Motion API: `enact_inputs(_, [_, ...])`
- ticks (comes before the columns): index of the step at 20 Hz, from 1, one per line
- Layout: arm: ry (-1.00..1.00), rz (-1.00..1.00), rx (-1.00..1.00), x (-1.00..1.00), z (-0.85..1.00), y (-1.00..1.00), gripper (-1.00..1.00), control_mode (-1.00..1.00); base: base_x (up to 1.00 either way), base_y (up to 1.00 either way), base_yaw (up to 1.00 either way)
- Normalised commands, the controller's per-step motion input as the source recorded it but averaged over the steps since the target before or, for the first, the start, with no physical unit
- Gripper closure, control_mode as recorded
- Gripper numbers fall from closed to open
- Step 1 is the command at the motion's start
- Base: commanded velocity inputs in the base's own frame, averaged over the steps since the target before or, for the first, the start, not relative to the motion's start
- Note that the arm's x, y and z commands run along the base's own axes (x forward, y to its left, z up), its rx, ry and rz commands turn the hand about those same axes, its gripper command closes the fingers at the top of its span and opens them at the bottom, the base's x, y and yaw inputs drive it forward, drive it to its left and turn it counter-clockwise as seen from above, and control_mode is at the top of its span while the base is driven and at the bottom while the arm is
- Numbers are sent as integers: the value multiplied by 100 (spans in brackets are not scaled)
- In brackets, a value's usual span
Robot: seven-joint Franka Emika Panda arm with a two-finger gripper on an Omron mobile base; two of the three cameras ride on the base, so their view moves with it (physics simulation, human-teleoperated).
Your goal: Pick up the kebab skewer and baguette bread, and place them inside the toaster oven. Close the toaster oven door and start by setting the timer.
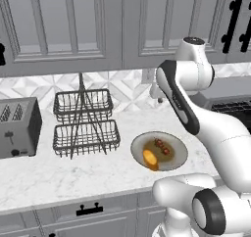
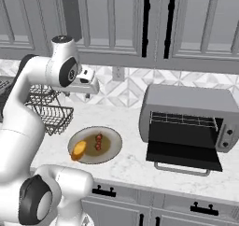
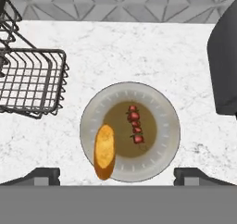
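The gripper (image 3: 118, 173) hangs above the plate (image 3: 169, 112), jaws spread wide and empty; its two dark tips stand apart at the near edge of the hand view. Directly below and slightly ahead lie both foods, touching neither finger. The baguette bread (image 3: 104, 151) rests on the plate's near-left rim, long axis running near to far. Just right of it, the kebab skewer (image 3: 135, 127) lies on the plate's brown centre, on much the same axis, tilted a little. A straight descent looks enough to reach either one.

The right base view adds what the hand view cuts off: the toaster oven (image 2: 186, 103) stands well right of the plate, with the toaster oven door (image 2: 183, 157) dropped open and the wire rack (image 2: 184, 120) exposed.
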Motion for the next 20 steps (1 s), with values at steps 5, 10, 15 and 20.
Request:
enact_inputs(5, [0,0,0,0,0,0,-100,100,8,-91,-3])
enact_inputs(10, [0,0,0,0,0,0,-100,100,33,-60,-7])
enact_inputs(15, [0,0,0,0,0,0,-100,100,49,-9,-10])
enact_inputs(20, [0,0,0,0,0,0,-100,100,39,20,-9])
